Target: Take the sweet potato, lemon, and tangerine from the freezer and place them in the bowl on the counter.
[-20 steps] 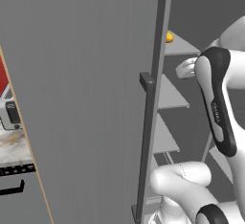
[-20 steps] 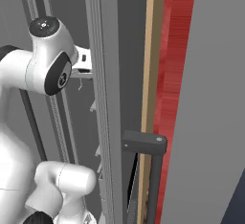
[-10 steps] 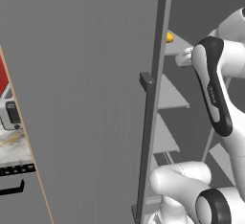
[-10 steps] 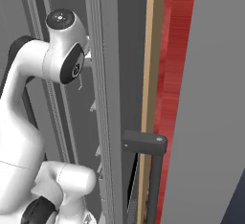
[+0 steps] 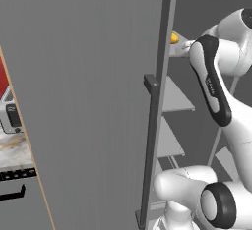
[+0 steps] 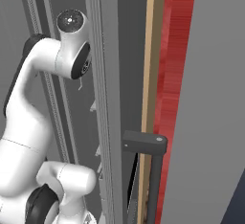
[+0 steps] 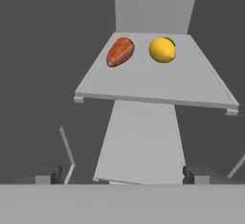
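Hand view: reddish-brown sweet potato (image 7: 120, 51); yellow lemon (image 7: 162, 50)

No legible text, label, brand or number found. The arm's dark forearm cover (image 5: 212, 87) carries a small pale marking (too small and blurred to read) in the left base view.

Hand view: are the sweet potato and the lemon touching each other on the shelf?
No, the sweet potato and lemon lie side by side with bare shelf between them.

A red wall strip (image 6: 177, 74) beside tan wood edging (image 6: 149, 74), a toaster (image 5: 11, 117) at far left.
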